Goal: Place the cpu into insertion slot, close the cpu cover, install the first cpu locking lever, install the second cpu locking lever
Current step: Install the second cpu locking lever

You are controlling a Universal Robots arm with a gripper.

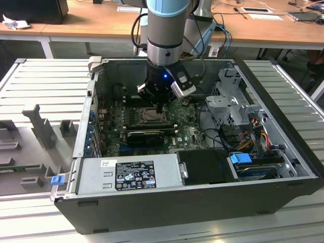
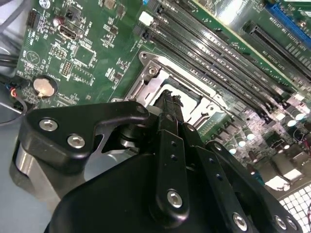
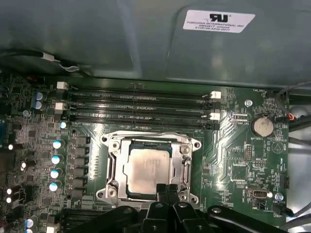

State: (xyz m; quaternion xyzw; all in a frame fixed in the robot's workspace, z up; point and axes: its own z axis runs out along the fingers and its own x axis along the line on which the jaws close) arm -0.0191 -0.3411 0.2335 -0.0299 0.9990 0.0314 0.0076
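The silvery cpu [image 3: 148, 167] lies in the insertion slot [image 3: 197, 144] on the green motherboard. The silver cpu cover [image 3: 116, 167] is down around it, the chip showing through its window. My gripper [image 3: 168, 191] is shut with its two black fingertips pressed together. It sits at the socket's edge nearest the wrist, just over the cover's rim. In the second wrist view the gripper [image 2: 167, 99] points down onto the socket [image 2: 160, 73]. In the exterior view the gripper [image 1: 160, 107] hangs over the socket [image 1: 147, 115] inside the open computer case.
Long black memory slots [image 3: 141, 104] run beside the socket, under the case wall [image 3: 146, 43]. A coin battery [image 3: 262, 126] sits nearby. A black expansion card [image 1: 147, 135], the grey power supply [image 1: 126, 174], a drive cage [image 1: 230, 101] and cables [image 1: 253, 131] crowd the case.
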